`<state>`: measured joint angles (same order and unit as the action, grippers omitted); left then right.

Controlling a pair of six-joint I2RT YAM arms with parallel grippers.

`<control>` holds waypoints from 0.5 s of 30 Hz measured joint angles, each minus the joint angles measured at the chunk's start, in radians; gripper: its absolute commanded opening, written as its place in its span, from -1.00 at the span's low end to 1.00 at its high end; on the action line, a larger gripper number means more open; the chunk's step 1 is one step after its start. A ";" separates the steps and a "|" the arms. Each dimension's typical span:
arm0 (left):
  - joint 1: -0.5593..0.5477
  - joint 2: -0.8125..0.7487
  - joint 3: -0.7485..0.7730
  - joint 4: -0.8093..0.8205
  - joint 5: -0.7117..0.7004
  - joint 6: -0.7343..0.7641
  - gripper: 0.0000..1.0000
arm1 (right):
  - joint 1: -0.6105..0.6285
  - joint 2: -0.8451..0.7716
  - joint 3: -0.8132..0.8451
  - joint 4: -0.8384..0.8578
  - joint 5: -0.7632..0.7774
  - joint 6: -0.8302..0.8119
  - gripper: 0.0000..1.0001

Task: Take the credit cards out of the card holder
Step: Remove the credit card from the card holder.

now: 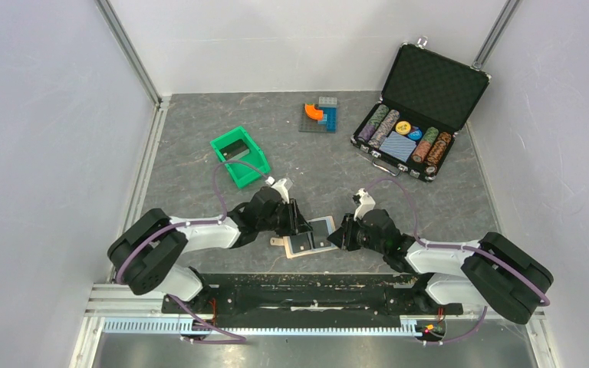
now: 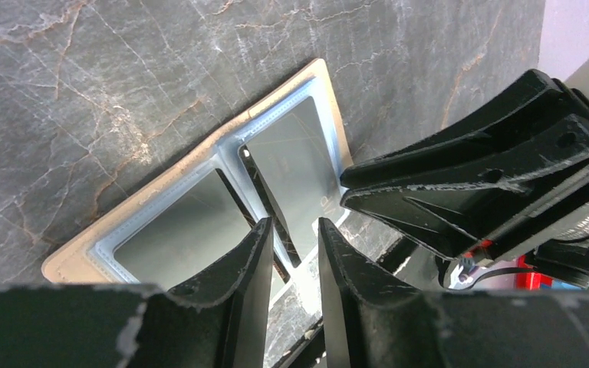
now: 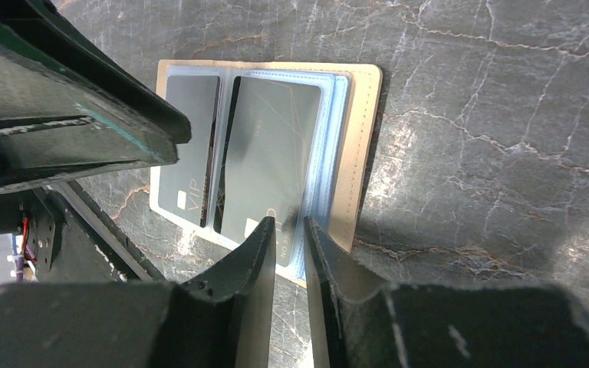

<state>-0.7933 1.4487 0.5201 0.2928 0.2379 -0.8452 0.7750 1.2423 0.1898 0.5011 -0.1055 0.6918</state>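
The credit card [image 3: 268, 146] points lengthwise at the right tool [image 3: 289, 226], whose narrow jaws bracket its near end; the left tool [image 2: 294, 230], also narrow, stands over the card holder [image 3: 364, 138].

You had a tan bifold card holder [image 3: 364, 153] with a matt, leather-like rim. Its light blue pockets [image 3: 339, 153] were clear, shiny plastic. The flat dark grey credit cards [image 3: 268, 146] looked smooth and glossy. The grey marble-patterned table [image 3: 491, 115] carried a dull sheen. On the left gripper [image 2: 293, 234], the black fingers [image 2: 249, 299] looked matt and were scuffed pale at the edges.
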 measured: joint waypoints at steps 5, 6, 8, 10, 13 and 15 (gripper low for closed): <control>0.000 0.051 -0.005 0.029 0.000 -0.008 -0.33 | 0.000 0.000 -0.003 0.004 0.002 0.009 -0.56; 0.000 0.060 -0.006 0.033 0.000 -0.011 -0.33 | 0.000 0.000 -0.003 0.005 0.005 0.011 -0.56; -0.001 0.075 -0.006 0.047 0.000 -0.017 -0.34 | 0.000 0.000 -0.003 0.004 0.005 0.014 -0.56; -0.002 0.083 -0.006 0.060 0.001 -0.018 -0.34 | 0.000 0.001 -0.003 0.004 0.005 0.015 -0.56; -0.009 0.092 -0.006 0.072 0.000 -0.018 -0.35 | 0.000 0.003 -0.003 0.006 0.005 0.015 -0.57; -0.016 0.101 -0.006 0.080 0.001 -0.019 -0.37 | 0.000 0.006 -0.003 0.009 0.005 0.016 -0.57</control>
<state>-0.8093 1.5501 0.5140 0.3729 0.2386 -0.8642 0.7750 1.2488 0.1864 0.5102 -0.1005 0.7074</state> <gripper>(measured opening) 0.326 0.218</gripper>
